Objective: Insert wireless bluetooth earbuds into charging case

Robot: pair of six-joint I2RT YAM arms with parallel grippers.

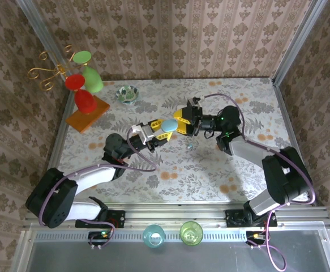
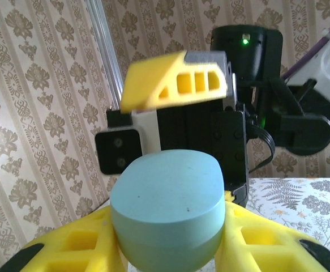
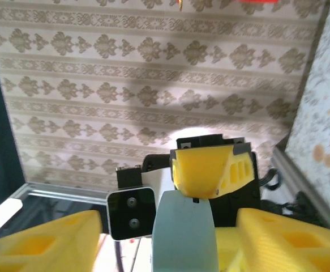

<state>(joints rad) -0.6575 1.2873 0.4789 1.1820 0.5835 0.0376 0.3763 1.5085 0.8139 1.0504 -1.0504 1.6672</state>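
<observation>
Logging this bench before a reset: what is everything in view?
charging case: one, pale blue, held above mid-table
earbud: one seen, tiny, pale, on the table beside the case
glass bowl: one, greenish, far left
stand: one, gold wire on orange base, red and green cups, far-left corner
tumblers: two, blue and green, front rail
left gripper: one, yellow, shut on the case
right gripper: one, yellow, open, either side of the case

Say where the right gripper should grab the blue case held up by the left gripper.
Probably the free end of the case, across its two flat faces, coming head-on from opposite the left gripper. That gripper's fingers already cover the rounded sides, and the case stands edge-on between the open fingers of the right gripper.
</observation>
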